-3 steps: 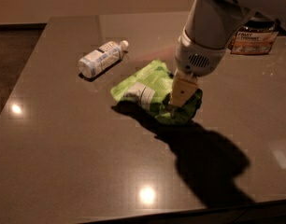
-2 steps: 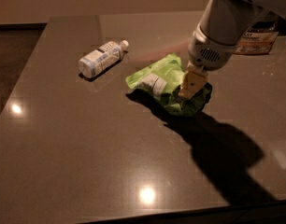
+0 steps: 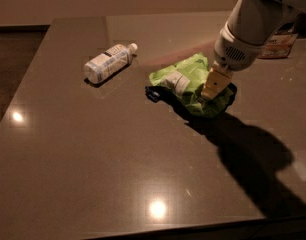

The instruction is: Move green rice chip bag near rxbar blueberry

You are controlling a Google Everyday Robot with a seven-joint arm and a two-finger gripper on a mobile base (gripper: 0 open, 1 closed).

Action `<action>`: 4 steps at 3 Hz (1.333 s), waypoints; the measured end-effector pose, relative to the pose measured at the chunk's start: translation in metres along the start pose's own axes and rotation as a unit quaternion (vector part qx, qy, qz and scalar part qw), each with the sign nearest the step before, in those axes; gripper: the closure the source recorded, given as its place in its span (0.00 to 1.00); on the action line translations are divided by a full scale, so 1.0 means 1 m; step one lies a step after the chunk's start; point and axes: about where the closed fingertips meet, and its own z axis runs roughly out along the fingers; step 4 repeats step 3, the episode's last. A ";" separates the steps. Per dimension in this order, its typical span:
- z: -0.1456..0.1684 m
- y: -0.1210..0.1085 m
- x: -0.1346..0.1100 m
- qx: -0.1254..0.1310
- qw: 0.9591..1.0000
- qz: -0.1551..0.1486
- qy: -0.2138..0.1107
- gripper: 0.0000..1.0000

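Note:
The green rice chip bag (image 3: 190, 79) is a crinkled lime-green pouch with a white label panel, right of the table's middle. My gripper (image 3: 211, 90) comes down from the upper right and is opening at the bag's right part, low over the table. One tan finger (image 3: 214, 81) shows against the bag. The rxbar blueberry (image 3: 152, 93) shows only as a small dark-blue end at the bag's lower left edge, touching or just under it. The rest of the bar is hidden.
A white-labelled plastic bottle (image 3: 108, 62) lies on its side at the left rear of the dark table (image 3: 93, 159). A flat snack packet (image 3: 278, 45) lies at the far right behind my arm. The arm's shadow falls over the right front.
My gripper has carried the green bag to the right and a little farther back. The dark-blue bar end has come into view at the bag's left edge. The bottle has not moved.

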 end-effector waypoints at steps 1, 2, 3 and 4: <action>0.000 0.000 -0.001 0.001 1.000 0.000 -0.001 0.13; 0.000 0.000 -0.001 0.002 1.000 -0.001 -0.002 0.00; 0.000 0.000 -0.001 0.002 1.000 -0.001 -0.002 0.00; 0.000 0.000 -0.001 0.002 1.000 -0.001 -0.002 0.00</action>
